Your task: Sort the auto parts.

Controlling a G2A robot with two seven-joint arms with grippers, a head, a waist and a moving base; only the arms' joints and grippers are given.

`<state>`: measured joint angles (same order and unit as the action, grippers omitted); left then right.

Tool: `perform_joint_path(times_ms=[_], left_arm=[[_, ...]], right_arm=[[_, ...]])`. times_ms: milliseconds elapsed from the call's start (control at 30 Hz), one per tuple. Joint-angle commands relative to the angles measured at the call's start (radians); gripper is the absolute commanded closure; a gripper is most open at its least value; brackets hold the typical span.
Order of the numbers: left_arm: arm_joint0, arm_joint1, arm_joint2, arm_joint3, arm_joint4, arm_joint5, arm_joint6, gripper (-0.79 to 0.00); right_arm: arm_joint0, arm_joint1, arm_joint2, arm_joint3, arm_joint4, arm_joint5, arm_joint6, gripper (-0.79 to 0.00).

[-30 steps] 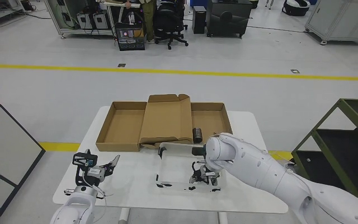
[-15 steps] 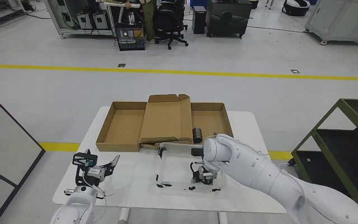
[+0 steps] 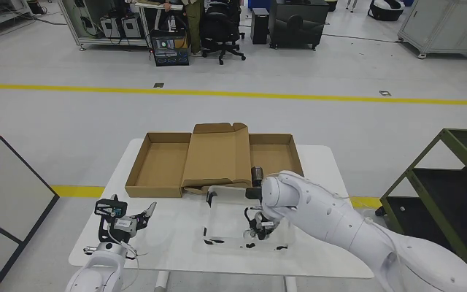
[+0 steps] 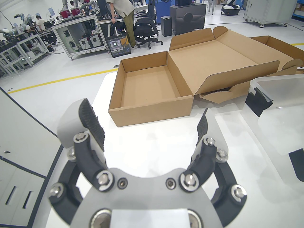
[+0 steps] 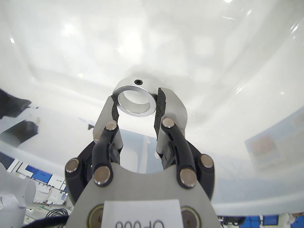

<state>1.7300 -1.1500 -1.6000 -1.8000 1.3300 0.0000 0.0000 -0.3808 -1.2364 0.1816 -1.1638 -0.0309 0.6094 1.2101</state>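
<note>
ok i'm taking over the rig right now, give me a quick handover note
Right gripper: shut on a silver metal ring with a small screw hole, low inside the clear plastic bin.
Left gripper: open, holding nothing, above the white table, near-left corner.
Brown cardboard box behind the bin: a dark cylindrical part lies in its right compartment.
Done: that one part boxed, it seems.
Left: lift the ring out and box it.
</note>
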Motion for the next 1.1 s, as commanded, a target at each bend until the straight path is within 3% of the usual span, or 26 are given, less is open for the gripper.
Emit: perform_joint_path(times_ms=[0,267,367,500,567,633,767,900,1000,1033,1067], left_arm=[[0.000,0.000,0.000,0.000,0.000,0.000,0.000,-0.785],[0.000,0.000,0.000,0.000,0.000,0.000,0.000,-0.785],[0.000,0.000,0.000,0.000,0.000,0.000,0.000,-0.785],[0.000,0.000,0.000,0.000,0.000,0.000,0.000,-0.785],[0.000,0.000,0.000,0.000,0.000,0.000,0.000,-0.785],[0.000,0.000,0.000,0.000,0.000,0.000,0.000,-0.785],[0.000,0.000,0.000,0.000,0.000,0.000,0.000,-0.785],[0.000,0.000,0.000,0.000,0.000,0.000,0.000,-0.785],[0.000,0.000,0.000,0.000,0.000,0.000,0.000,-0.785],[0.000,0.000,0.000,0.000,0.000,0.000,0.000,-0.785],[0.000,0.000,0.000,0.000,0.000,0.000,0.000,-0.785]], right_arm=[[0.004,0.029,0.032,-0.091,-0.003,0.029,-0.028,0.000],[-0.081,0.164,0.201,-0.330,-0.034,0.049,-0.093,0.000],[-0.124,0.200,0.240,-0.386,-0.064,0.043,-0.106,-0.148],[-0.229,0.265,0.337,-0.524,-0.099,-0.042,-0.191,-0.219],[-0.317,0.309,0.420,-0.619,-0.115,-0.107,-0.269,-0.219],[-0.426,0.356,0.523,-0.701,-0.135,-0.164,-0.357,-0.145],[-0.671,0.439,0.759,-0.815,-0.150,-0.291,-0.503,-0.148],[-0.936,0.499,1.018,-0.856,-0.102,-0.483,-0.606,-0.203],[-1.126,0.526,1.206,-0.829,-0.034,-0.653,-0.641,-0.366],[-1.182,0.531,1.259,-0.814,-0.005,-0.714,-0.641,-0.680],[-1.232,0.536,1.306,-0.797,0.027,-0.778,-0.632,-0.785]])
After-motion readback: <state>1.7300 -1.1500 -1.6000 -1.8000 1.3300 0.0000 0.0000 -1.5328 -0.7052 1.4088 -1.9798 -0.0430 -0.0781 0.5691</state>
